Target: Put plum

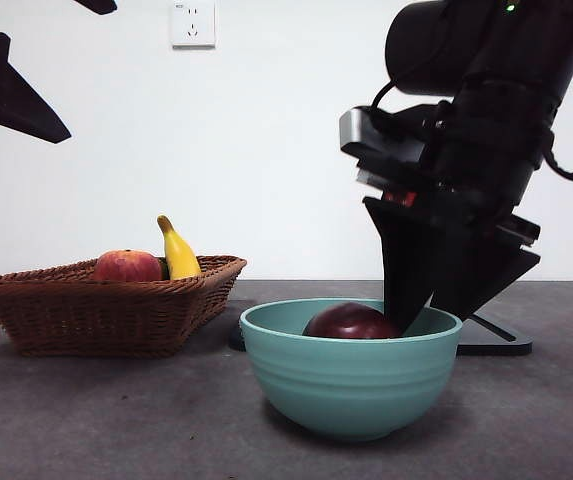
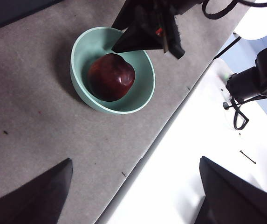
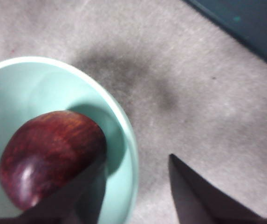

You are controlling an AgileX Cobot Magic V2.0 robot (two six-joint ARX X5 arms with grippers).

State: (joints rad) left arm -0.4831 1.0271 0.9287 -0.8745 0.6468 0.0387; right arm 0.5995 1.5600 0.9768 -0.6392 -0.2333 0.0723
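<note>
The plum lies inside the teal bowl, resting on the bowl's floor. My right gripper hangs at the bowl's rim with its jaws spread: one jaw is inside the bowl, just beside the plum, and the other is outside the rim, above the surface. Neither jaw pinches the fruit. I judge the placing step to be done and the release complete.

The next move calls for closing the right jaws on the bowl's rim, so that they grip the bowl.

My left gripper waits well apart from the bowl, jaws spread and holding nothing.

On the far side of the bowl from the right jaws stands a wicker basket with a red apple and a banana. It is not in the jaws' way. The bowl's rim is the only thing between the jaws.
</note>
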